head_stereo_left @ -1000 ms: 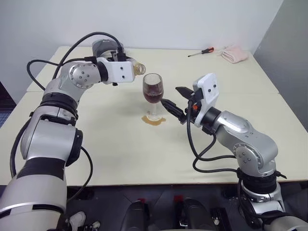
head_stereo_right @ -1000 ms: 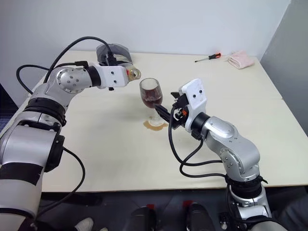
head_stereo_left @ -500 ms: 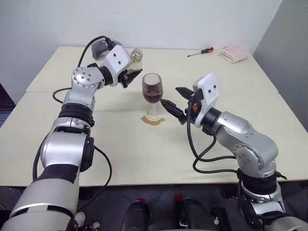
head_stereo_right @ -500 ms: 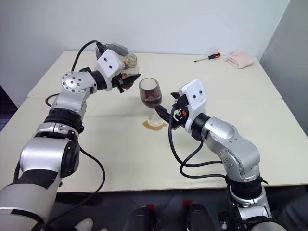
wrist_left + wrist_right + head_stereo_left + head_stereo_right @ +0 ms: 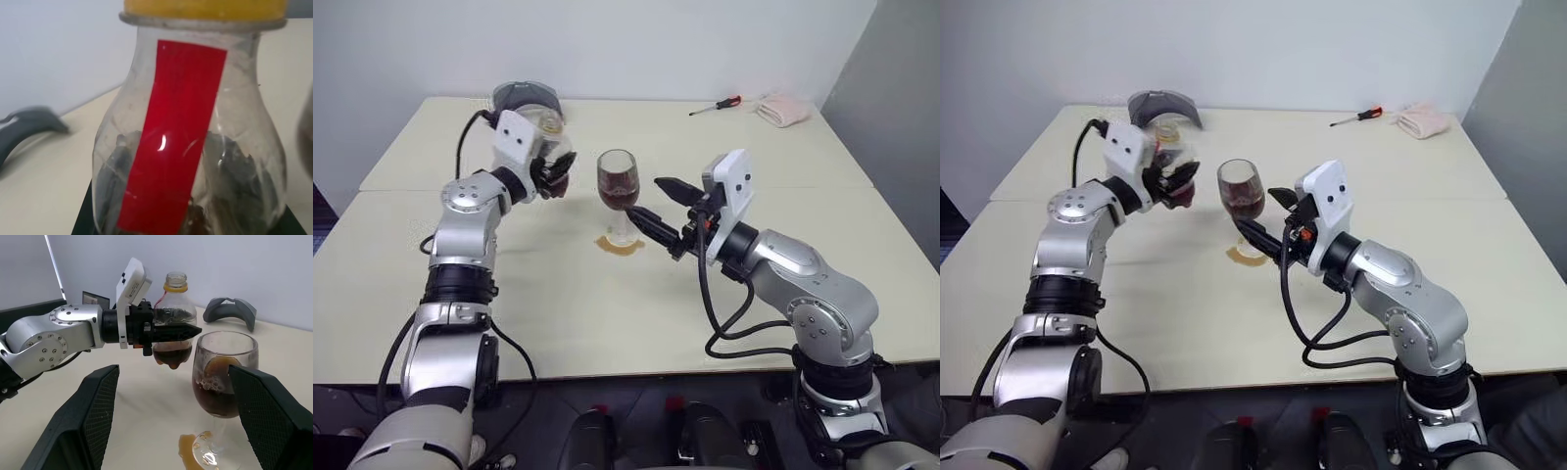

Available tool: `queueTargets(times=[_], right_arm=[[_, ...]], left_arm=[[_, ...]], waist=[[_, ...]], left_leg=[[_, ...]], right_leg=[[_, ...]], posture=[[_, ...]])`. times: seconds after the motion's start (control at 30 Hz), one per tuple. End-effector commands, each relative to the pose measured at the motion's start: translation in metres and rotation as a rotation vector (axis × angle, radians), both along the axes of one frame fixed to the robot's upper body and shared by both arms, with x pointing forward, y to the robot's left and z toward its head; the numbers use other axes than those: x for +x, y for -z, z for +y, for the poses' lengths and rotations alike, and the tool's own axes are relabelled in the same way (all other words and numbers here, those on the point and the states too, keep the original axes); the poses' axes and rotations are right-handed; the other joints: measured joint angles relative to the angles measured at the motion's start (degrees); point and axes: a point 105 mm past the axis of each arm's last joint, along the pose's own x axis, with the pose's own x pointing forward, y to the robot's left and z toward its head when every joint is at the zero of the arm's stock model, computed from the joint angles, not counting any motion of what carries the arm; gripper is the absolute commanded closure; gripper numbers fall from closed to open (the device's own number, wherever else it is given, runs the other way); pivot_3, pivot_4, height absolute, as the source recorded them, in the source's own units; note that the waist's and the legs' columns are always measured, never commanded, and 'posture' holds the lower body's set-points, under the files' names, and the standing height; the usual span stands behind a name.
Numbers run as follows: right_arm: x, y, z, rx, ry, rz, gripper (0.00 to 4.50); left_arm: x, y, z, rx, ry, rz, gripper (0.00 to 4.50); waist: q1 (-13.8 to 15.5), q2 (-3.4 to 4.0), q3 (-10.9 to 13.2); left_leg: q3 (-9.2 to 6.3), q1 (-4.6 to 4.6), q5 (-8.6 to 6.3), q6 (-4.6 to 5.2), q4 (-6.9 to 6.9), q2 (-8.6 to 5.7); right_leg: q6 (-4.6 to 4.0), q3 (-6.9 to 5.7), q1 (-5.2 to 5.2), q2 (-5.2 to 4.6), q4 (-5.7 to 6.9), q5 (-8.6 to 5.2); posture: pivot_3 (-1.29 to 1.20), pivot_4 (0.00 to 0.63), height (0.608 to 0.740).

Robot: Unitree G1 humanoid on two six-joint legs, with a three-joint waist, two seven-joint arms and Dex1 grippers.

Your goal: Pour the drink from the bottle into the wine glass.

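Bottle [image 5: 173, 328] — upright in the left gripper [image 5: 553, 176], fingers clamped around its belly, held above the counter [image 5: 607, 304] just to the left of the wine glass [image 5: 618, 191]; a little drink [image 5: 171, 356] left at its bottom; long axis vertical. Wine glass — standing on the counter, bowl about half full, a brown spill [image 5: 619, 246] around its foot. Right gripper [image 5: 656, 204] — partly open, empty, level, its fingers flanking the glass; the nearer arm to it.
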Motion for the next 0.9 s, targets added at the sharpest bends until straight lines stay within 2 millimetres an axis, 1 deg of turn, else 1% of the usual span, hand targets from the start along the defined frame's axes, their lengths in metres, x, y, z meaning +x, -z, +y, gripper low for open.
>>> queueTargets(times=[0.03,0.13,0.27,0.33,0.43,0.6,0.73,0.9], right_arm=[[-0.008,-0.015,0.000,0.040,-0.024,-0.061,0.72],[-0.009,-0.014,0.000,0.043,-0.026,-0.058,0.72],[-0.009,-0.014,0.002,0.045,-0.031,-0.055,0.72],[-0.009,-0.013,0.003,0.045,-0.040,-0.055,0.72],[-0.012,-0.011,0.006,0.030,-0.072,-0.064,0.72],[-0.011,-0.009,0.006,0.015,-0.090,-0.073,0.72],[-0.008,-0.008,0.005,0.010,-0.086,-0.075,0.72],[-0.007,-0.007,0.003,0.007,-0.077,-0.078,0.72]], left_arm=[[-0.008,-0.015,0.016,-0.049,-0.086,-0.065,2.85],[-0.012,0.001,0.027,-0.101,-0.139,-0.038,2.85],[-0.014,0.014,0.034,-0.168,-0.172,-0.007,2.85],[-0.014,0.018,0.038,-0.198,-0.191,0.004,2.85],[-0.011,0.025,0.050,-0.266,-0.248,0.031,2.85],[-0.008,0.031,0.060,-0.301,-0.298,0.047,2.85],[-0.006,0.039,0.063,-0.296,-0.314,0.065,2.85],[-0.004,0.045,0.066,-0.292,-0.337,0.077,2.85]], waist=[[0.0,0.00,0.0],[0.0,0.00,0.0],[0.0,0.00,0.0],[0.2,-0.01,0.0],[0.2,-0.03,0.0],[0.1,-0.03,0.0],[0.1,-0.03,0.0],[0.1,-0.04,0.0]], left_leg=[[0.00,0.01,0.00,0.00,0.00,0.00],[0.02,0.04,0.00,0.00,0.00,0.00],[0.00,0.05,0.00,0.00,0.00,-0.01],[0.00,0.05,0.00,0.00,0.00,-0.01],[0.01,0.06,0.00,0.00,0.00,-0.02],[0.01,0.09,0.00,0.00,-0.02,-0.01],[0.01,0.09,0.00,0.00,-0.02,-0.02],[0.01,0.08,0.00,0.00,-0.03,-0.01]], right_leg=[[0.00,-0.01,0.01,0.00,0.00,0.00],[0.00,0.01,0.03,-0.02,0.00,0.00],[0.00,-0.01,0.04,-0.05,0.00,0.00],[0.00,-0.02,0.05,-0.05,0.00,0.00],[0.01,-0.01,0.06,-0.06,-0.01,0.00],[0.02,-0.02,0.07,-0.05,-0.01,0.00],[0.02,-0.02,0.08,-0.05,-0.02,0.00],[0.02,-0.03,0.08,-0.06,-0.03,0.00]], posture=[[0.00,0.150,0.740],[0.00,0.150,0.740],[0.00,0.150,0.740],[0.00,0.150,0.740],[0.00,0.150,0.740],[0.00,0.150,0.740],[0.00,0.150,0.740],[0.00,0.150,0.740]])
